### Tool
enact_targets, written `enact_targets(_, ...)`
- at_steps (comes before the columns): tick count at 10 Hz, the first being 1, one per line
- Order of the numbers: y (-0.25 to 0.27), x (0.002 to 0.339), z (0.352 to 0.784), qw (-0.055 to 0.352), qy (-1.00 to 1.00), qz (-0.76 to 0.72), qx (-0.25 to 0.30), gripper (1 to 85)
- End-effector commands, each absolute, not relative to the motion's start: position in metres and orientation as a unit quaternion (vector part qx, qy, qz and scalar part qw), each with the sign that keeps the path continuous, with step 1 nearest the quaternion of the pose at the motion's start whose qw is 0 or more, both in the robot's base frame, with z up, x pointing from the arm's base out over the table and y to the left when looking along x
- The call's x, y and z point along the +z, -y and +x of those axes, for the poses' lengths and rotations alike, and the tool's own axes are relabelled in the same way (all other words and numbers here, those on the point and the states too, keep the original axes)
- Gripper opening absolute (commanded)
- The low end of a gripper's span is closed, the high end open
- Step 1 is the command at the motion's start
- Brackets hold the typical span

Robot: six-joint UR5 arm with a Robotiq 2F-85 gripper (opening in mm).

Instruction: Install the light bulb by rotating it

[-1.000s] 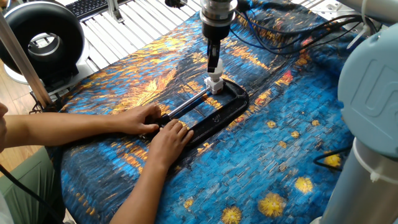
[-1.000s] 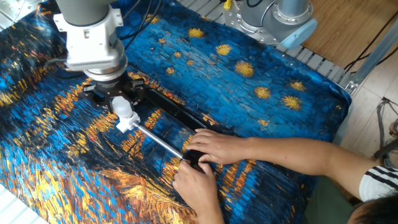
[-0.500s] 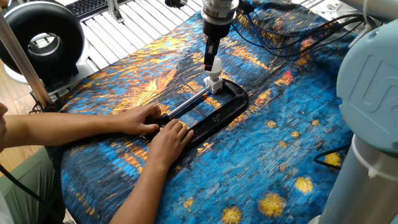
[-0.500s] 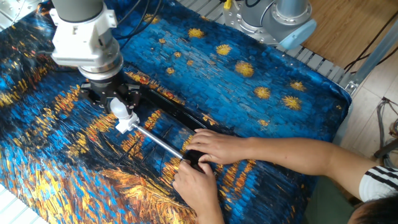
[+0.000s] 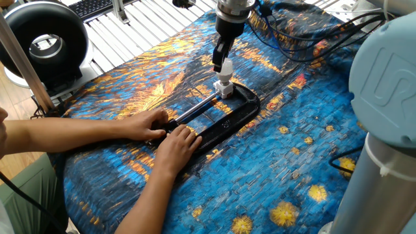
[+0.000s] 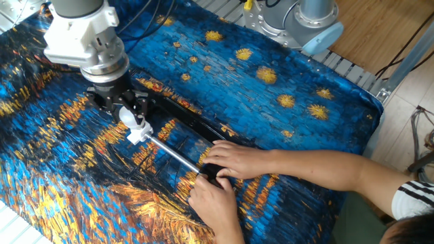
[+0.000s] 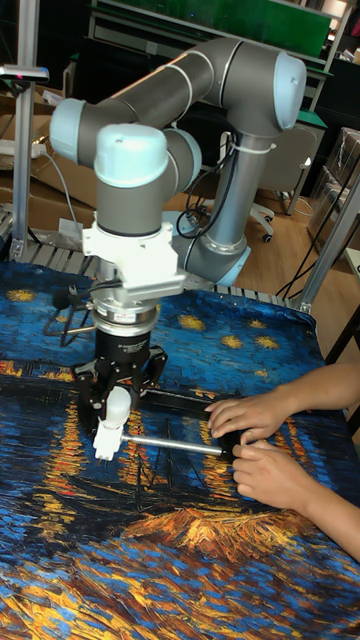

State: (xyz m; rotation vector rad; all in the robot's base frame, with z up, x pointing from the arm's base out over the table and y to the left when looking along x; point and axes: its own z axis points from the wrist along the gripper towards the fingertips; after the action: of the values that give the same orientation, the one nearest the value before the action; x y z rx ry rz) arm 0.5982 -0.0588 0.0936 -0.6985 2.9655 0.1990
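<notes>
Just below the gripper (image 6: 126,116), pinching the light bulb (image 6: 127,118) over the socket block (image 6: 139,132): keep axis vert., twist w/ light downforce, avoid cross-threading while hands steady the C-clamp (image 5: 235,114).

This is a robotics lab or workshop. The bench (image 5: 130,29) is a ribbed aluminium frame draped with a printed cloth (image 6: 271,122) in blue and orange. A grey industrial arm (image 7: 200,80) rises behind the tool (image 7: 117,400), and bundled black cables (image 5: 305,32) trail across the cloth beside it. A keyboard (image 5: 97,6) and a black ring-shaped device (image 5: 42,42) sit well off to the tool's far side. Behind the arm stand metal posts (image 7: 335,240), a swivel chair (image 7: 265,190), shelving and a wooden floor (image 6: 380,34).
</notes>
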Motion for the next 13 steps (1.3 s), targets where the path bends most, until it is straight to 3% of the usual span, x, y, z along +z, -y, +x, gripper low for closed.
enact_targets(1, 0.064, 0.094, 0.593, 0.034, -0.971, -0.224, 0.078, 61.3)
enact_targets(3, 0.06, 0.096, 0.586, 0.019, -0.969, -0.231, 0.084, 72.0)
enact_targets(5, 0.056, 0.095, 0.587, 0.017, -0.968, -0.235, 0.088, 76.7)
enact_targets(9, 0.07, 0.103, 0.576, -0.03, -0.921, -0.387, 0.026, 76.3)
enact_targets(13, 0.047, 0.106, 0.584, -0.009, -0.874, -0.485, 0.013, 76.3)
